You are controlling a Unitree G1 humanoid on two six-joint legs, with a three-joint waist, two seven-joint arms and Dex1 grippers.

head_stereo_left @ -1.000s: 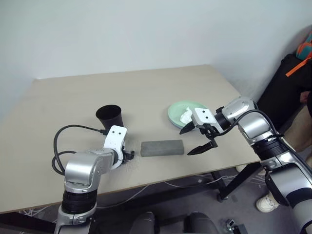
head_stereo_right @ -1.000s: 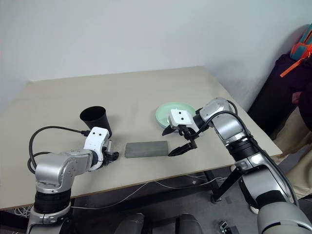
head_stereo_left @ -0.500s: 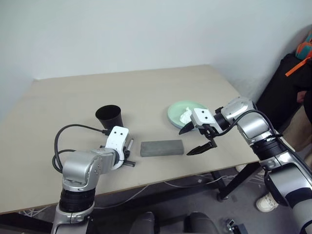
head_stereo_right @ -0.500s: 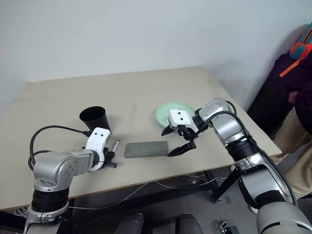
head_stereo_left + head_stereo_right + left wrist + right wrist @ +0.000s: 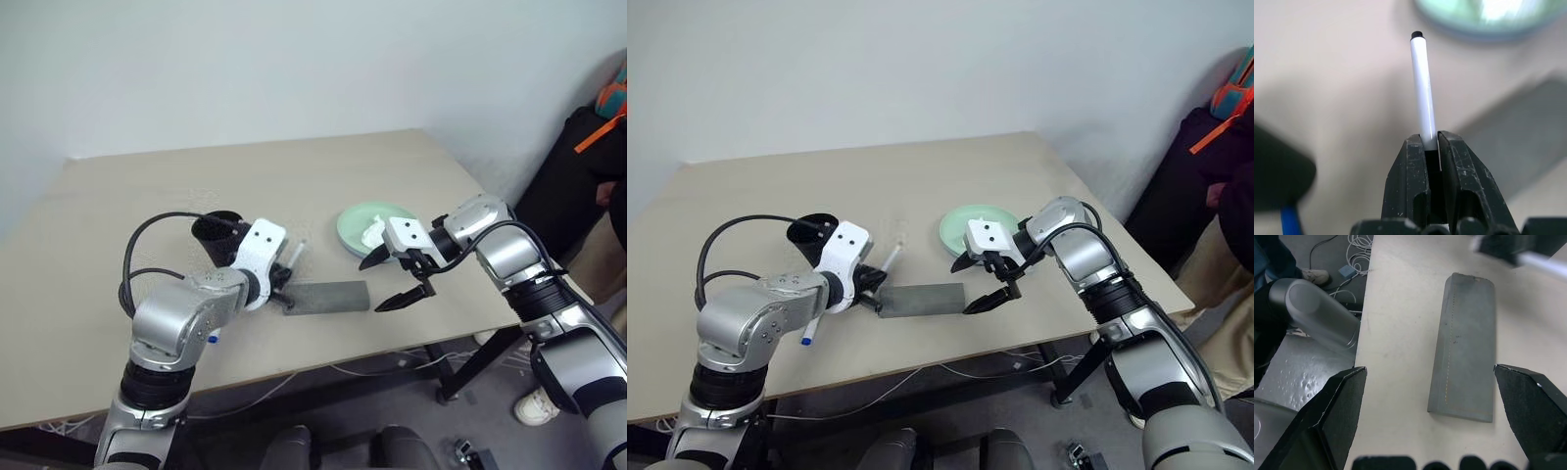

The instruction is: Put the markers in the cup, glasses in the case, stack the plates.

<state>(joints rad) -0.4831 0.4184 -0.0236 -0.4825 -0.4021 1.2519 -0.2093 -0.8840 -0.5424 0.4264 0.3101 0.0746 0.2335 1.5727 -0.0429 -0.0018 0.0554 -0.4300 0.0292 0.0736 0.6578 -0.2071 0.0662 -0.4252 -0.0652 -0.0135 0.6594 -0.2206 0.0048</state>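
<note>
Now left gripper [image 5: 1431,139] clamped on marker [image 5: 1421,88] beside cup [image 5: 217,235]; right gripper [image 5: 394,282] apart near case [image 5: 328,296].

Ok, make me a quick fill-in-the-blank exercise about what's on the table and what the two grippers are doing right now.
1. The left gripper is shut on a white ____.
2. The right gripper hangs with its fingers ____, holding nothing.
3. The grey case lies between the two ____.
4. The crumpled white tissue sits on the pale ____ plate.

Missing words: marker; open; grippers; green
</note>
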